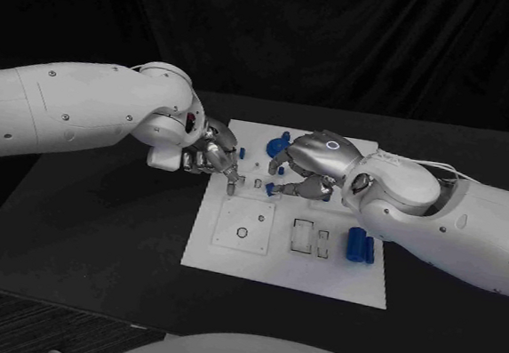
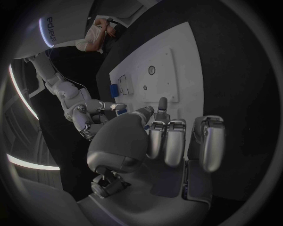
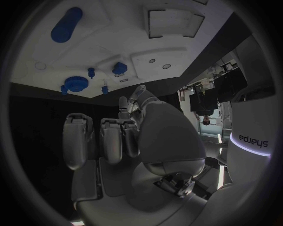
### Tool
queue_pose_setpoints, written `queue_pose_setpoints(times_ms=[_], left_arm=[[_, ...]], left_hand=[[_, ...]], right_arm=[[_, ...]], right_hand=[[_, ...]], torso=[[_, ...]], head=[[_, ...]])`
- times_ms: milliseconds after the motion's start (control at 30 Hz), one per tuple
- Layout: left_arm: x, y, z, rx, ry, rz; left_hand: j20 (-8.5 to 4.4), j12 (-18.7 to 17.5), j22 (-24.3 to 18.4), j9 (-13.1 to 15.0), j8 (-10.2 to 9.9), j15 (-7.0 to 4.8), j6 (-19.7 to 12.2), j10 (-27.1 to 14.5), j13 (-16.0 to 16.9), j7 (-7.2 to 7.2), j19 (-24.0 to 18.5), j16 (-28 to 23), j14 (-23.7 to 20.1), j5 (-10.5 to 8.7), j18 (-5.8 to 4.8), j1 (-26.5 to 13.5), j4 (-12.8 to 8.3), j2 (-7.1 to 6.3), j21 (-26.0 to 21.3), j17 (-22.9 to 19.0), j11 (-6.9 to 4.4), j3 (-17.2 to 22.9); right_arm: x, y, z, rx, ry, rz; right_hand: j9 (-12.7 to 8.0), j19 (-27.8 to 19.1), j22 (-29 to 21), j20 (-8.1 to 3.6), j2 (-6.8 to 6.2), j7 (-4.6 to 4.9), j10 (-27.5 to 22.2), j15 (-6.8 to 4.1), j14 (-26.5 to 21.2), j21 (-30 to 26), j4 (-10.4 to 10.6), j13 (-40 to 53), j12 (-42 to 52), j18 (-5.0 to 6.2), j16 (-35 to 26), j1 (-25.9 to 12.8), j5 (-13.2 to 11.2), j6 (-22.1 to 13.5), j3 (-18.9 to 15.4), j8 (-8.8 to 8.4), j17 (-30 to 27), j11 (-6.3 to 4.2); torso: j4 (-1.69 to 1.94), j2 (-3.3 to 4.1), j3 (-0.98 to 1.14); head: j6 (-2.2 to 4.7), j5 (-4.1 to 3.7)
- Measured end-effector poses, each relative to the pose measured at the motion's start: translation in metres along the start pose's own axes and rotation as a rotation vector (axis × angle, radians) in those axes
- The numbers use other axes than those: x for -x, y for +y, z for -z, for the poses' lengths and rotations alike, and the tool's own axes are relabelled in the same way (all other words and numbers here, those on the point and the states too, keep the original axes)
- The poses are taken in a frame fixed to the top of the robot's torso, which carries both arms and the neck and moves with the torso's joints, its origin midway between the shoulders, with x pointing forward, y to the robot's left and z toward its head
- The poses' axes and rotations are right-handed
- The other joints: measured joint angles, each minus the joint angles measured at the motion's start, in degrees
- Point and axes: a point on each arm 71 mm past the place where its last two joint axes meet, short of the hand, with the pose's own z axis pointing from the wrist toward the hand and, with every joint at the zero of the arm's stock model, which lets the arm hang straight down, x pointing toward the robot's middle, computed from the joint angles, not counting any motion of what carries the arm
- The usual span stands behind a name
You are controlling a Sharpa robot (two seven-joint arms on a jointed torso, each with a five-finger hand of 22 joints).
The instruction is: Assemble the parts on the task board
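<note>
The white task board [image 1: 287, 267] lies mid-table. At its far end are a blue gear [image 1: 279, 144] [image 3: 75, 84], a small blue piece [image 1: 243, 151] and small blue pegs [image 1: 260, 182] [image 3: 105, 88]. Two blue cylinders [image 1: 358, 244] [image 3: 66, 24] lie at its right side. My left hand [image 1: 212, 159] [image 2: 171, 136] hovers at the board's far left corner, fingers curled in with nothing in them. My right hand [image 1: 312, 165] [image 3: 129, 136] is over the far end, fingers curled, tips close to the pegs. A blue spot [image 2: 120, 107] shows at its fingertips; whether it is held I cannot tell.
The board carries a square plate with holes [image 1: 244, 226] and a slotted rectangular recess [image 1: 307, 238]. Black table [image 1: 89, 242] surrounds the board, with room at the near side and left. Both white arms reach in from opposite sides toward the board's far half.
</note>
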Motion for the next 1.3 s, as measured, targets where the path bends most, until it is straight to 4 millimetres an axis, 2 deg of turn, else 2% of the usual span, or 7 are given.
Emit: queue_pose_setpoints(times_ms=[133,233,300,400,700,1300], left_arm=[[0.0,0.0,0.0,0.0,0.0,0.0],[0.0,0.0,0.0,0.0,0.0,0.0],[0.0,0.0,0.0,-0.001,0.001,0.0],[0.0,-0.001,0.0,-0.001,0.001,-0.001],[-0.001,-0.001,-0.001,-0.003,0.002,-0.001],[-0.001,-0.002,-0.001,-0.005,0.003,-0.004]], left_hand=[[0.0,0.0,0.0,0.0,0.0,0.0,0.0,0.0,0.0,0.0,0.0,0.0,0.0,0.0,0.0,0.0,0.0,0.0,0.0,0.0,0.0,0.0],[0.0,0.0,0.0,-0.1,0.0,0.0,0.0,0.0,0.0,0.0,0.0,0.0,0.0,0.0,0.0,0.0,0.0,0.0,-0.2,0.0,0.0,0.0],[0.0,0.0,0.0,-0.1,0.0,0.0,0.0,0.0,0.0,0.0,0.0,0.0,0.0,0.0,0.0,0.0,0.0,0.0,-0.2,0.0,0.0,0.0],[0.0,0.0,0.0,-0.1,0.0,0.0,0.0,0.0,0.0,0.0,0.0,0.0,0.0,0.0,0.0,0.0,0.0,0.0,-0.2,0.0,0.0,0.0],[0.0,0.0,0.0,-0.1,0.0,0.0,0.0,0.0,0.0,0.0,0.0,0.0,0.0,0.0,0.0,0.0,0.0,0.0,-0.2,0.0,0.0,0.0],[0.0,0.0,0.0,-0.1,0.0,0.0,0.0,0.2,0.0,0.0,0.0,0.0,0.0,0.0,0.0,0.0,0.0,0.0,-0.2,0.0,0.19,0.0]], right_arm=[[-0.005,0.0,0.001,-0.007,0.005,-0.003],[-0.011,0.001,0.0,-0.018,0.017,0.0],[-0.015,0.002,-0.001,-0.026,0.023,0.003],[-0.021,0.003,-0.002,-0.036,0.03,0.012],[-0.031,0.005,-0.007,-0.048,0.038,0.053],[-0.042,0.006,-0.012,-0.075,0.053,0.077]], right_hand=[[-0.7,0.0,0.0,0.0,-0.01,0.0,0.0,0.0,0.0,0.0,0.3,0.0,0.0,0.0,0.0,1.7,2.1,0.0,0.0,-0.33,0.0,0.0],[-1.6,0.0,0.0,0.0,0.26,0.41,0.0,0.0,0.0,-0.1,0.3,0.0,0.0,0.0,0.0,3.1,5.2,-0.4,0.0,-1.03,0.0,0.0],[-2.2,0.0,0.0,0.0,0.36,0.41,0.0,0.0,0.0,-0.4,-0.3,0.0,0.0,0.0,0.0,4.5,7.6,-0.4,0.7,-1.04,0.0,0.0],[-2.9,0.0,0.0,0.0,0.5,0.41,0.0,0.0,0.0,-0.4,-0.8,0.0,0.0,0.0,0.0,4.9,9.0,-0.4,1.1,-1.34,0.0,0.0],[-4.5,0.0,0.0,0.0,0.5,0.42,0.0,0.0,0.0,-0.4,-0.8,0.0,0.0,0.0,0.0,4.9,8.0,-0.4,1.1,-2.51,0.0,0.0],[-5.8,0.0,0.0,0.0,0.26,0.62,0.0,0.0,0.0,-0.7,-0.6,0.0,0.0,0.0,0.0,5.1,6.9,-1.0,1.0,-2.73,0.0,0.0]], torso=[[0.0,-0.01,0.01],[0.01,-0.01,0.03],[0.02,0.0,0.04],[0.03,0.03,0.04],[0.05,0.05,0.03],[0.02,0.03,0.02]], head=[[0.0,-0.12],[0.0,-0.21],[0.0,-0.27],[0.0,-0.27],[0.0,-0.41],[0.0,-0.54]])
